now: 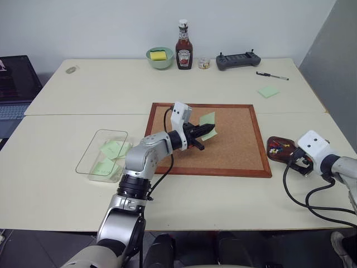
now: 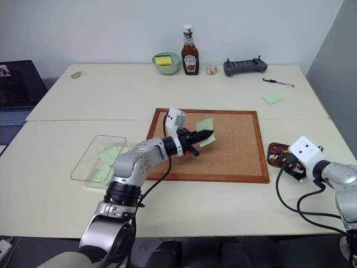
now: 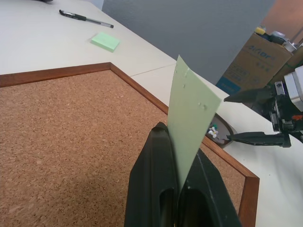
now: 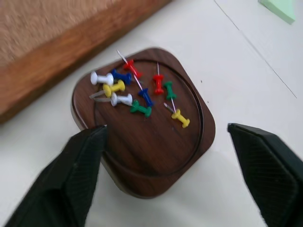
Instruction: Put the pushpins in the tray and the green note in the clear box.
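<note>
Cork board (image 1: 234,139) is spread beneath the left gripper (image 1: 199,136), which is clenched on the green note (image 3: 191,118); the clear box (image 1: 102,153) is left well behind it. Below the spread-fingered right gripper (image 4: 165,175), the tray (image 4: 151,142) is seen holding coloured pushpins (image 4: 137,92).

Pale table (image 1: 67,184) carrying cork board (image 1: 234,151), clear box (image 1: 96,146), ketchup bottle (image 1: 184,46), green bowl (image 1: 159,57), black controller (image 1: 238,60), pen (image 1: 272,76), sticky note (image 1: 268,91), laptop (image 1: 14,89). Brown tray (image 4: 156,156) flat on the tabletop, lying between the right gripper's (image 4: 175,170) spread fingers, just past their tips. Board directly under the left fingers (image 3: 156,189); box well off behind them.
</note>
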Available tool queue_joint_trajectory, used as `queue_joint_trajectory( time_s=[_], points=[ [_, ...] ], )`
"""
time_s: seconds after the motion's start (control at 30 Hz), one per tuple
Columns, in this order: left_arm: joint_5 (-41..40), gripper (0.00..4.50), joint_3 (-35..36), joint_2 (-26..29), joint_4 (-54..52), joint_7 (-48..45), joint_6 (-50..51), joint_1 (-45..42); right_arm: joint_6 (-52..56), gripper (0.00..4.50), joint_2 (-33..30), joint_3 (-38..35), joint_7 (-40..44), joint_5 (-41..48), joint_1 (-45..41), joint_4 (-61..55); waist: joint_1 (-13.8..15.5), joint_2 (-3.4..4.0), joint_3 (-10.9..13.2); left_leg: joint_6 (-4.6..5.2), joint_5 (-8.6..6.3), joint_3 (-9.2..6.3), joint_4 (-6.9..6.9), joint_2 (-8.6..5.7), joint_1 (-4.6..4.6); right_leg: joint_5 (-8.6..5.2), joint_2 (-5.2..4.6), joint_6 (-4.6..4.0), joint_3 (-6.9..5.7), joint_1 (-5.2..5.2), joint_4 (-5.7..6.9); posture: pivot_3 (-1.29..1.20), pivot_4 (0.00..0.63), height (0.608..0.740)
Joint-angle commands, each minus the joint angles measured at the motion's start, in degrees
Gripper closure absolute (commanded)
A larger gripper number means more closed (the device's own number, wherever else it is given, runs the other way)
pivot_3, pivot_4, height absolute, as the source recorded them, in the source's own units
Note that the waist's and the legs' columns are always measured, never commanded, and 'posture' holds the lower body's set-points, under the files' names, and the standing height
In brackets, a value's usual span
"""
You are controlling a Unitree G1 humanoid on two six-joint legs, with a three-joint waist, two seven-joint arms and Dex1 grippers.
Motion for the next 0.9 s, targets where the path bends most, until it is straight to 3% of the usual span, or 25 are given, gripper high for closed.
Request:
queue_joint_trajectory(
  time_s=[0.03,0.27,0.53,0.73,0.9],
  points=[
    [-0.4,4.5,1.3,0.6,-1.6,0.1,-1.0,-1.1,1.7,0.01,-0.1,-4.4,1.8,4.8,-2.5,-4.5,0.0,0.0,0.0,0.0,0.0,0.0,0.0,0.0,0.0,0.0,0.0,0.0,0.0,0.0,0.0,0.0,0.15,0.74],
    [-0.9,4.5,5.6,5.0,-9.3,4.8,1.4,-3.1,7.5,0.01,4.9,-5.8,4.3,18.6,-9.5,-12.4,-0.2,-0.16,0.1,0.0,0.0,-0.04,0.0,0.03,-0.01,0.0,0.02,0.0,-0.03,0.0,0.01,0.0,0.15,0.74],
    [-1.6,4.5,16.4,15.9,-26.0,17.4,13.7,-2.4,8.8,0.01,9.3,1.3,9.7,27.5,-16.5,-13.8,-0.1,-0.36,0.3,0.0,0.0,-0.11,0.0,0.04,-0.05,0.0,0.03,0.0,-0.08,-0.04,0.02,0.0,0.15,0.74],
    [-0.8,4.5,24.5,23.2,-34.1,24.2,23.4,5.5,6.4,0.01,12.8,10.2,16.4,28.1,-24.0,-9.3,-0.8,-0.44,0.4,0.01,-0.01,-0.14,-0.03,0.06,-0.01,0.0,0.04,0.0,-0.1,-0.06,0.06,0.0,0.15,0.74],
    [-1.0,4.5,30.1,25.6,-40.8,27.2,30.1,14.5,2.0,0.01,15.5,17.4,21.3,25.1,-27.9,-5.0,-0.9,-0.65,0.5,0.01,-0.01,-0.19,-0.02,0.07,-0.03,0.0,0.04,-0.01,-0.14,-0.07,0.06,0.0,0.15,0.74]
  ],
)
